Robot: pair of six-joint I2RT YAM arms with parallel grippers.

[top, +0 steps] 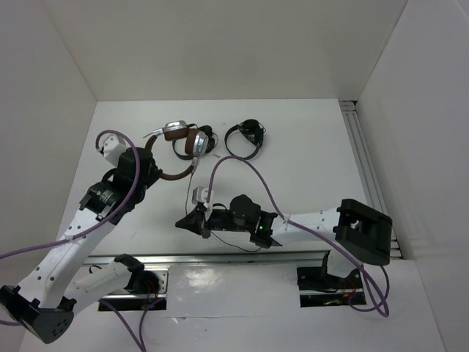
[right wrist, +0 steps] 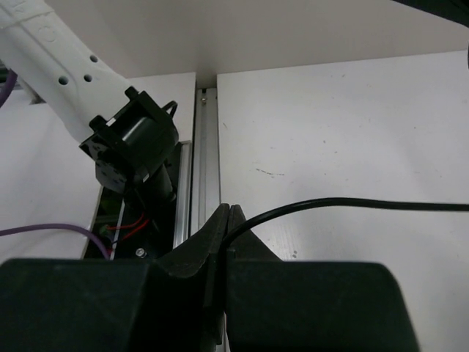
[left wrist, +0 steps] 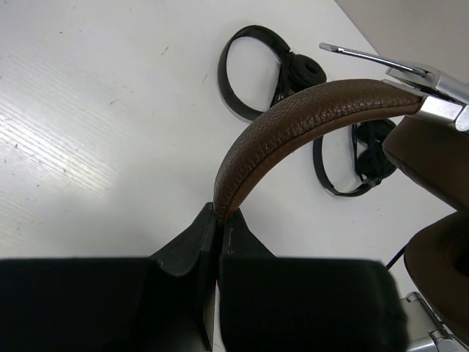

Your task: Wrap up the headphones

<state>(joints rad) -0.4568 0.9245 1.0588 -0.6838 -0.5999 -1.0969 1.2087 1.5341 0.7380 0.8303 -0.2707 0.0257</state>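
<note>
Headphones (top: 187,143) are held up over the white table (top: 308,161) in the overhead view, while the left wrist camera shows the left gripper (left wrist: 218,218) clamped on their brown headband (left wrist: 308,110) and the right wrist camera shows the right gripper (right wrist: 229,216) pinched shut on their thin black cable (right wrist: 330,204).

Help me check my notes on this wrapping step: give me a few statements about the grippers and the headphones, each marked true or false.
1. The left gripper is shut on the brown headband of the headphones. True.
2. The right gripper hangs open over the table. False: it is shut on the thin black cable.
3. Two all-black headphones lie on the table, held by neither gripper. True.
4. The cable is wound around the headband. False: the headband shows bare, and the cable runs loose through the air to the right gripper.
</note>
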